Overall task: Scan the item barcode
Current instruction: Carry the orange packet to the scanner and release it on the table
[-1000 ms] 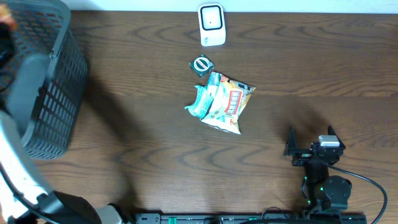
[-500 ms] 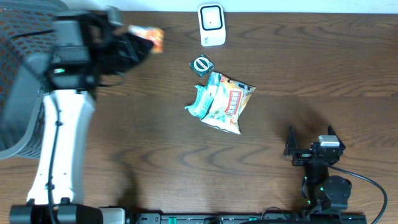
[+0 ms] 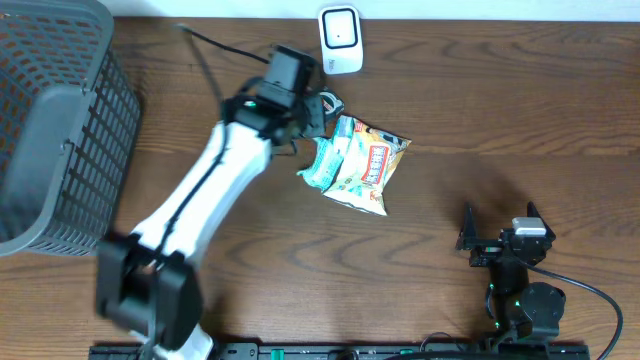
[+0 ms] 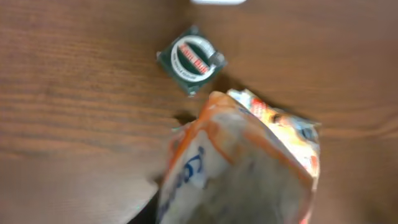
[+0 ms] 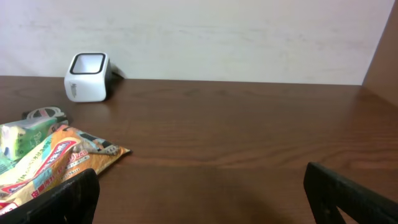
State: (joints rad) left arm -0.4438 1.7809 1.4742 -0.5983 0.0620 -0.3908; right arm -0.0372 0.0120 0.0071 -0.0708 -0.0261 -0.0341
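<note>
My left arm (image 3: 210,190) just swung from the basket (image 3: 60,150) over to the pile of snack bags (image 3: 360,165), just short of the scanner (image 3: 340,40). The orange packet (image 4: 236,162) fills my wrist cam, beside the small square green packet. Can't tell if my left gripper (image 3: 312,115) is pinching it. My right gripper (image 3: 498,224) is parked, fingers spread wide. Barcode isn't facing the scanner yet, I reckon.

Left end effector (image 3: 306,110) now near packets (image 3: 362,166)

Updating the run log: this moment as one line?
left pincer: at orange-edged snack packet, grip unclear | right pincer: open, empty | white box scanner: far side
</note>
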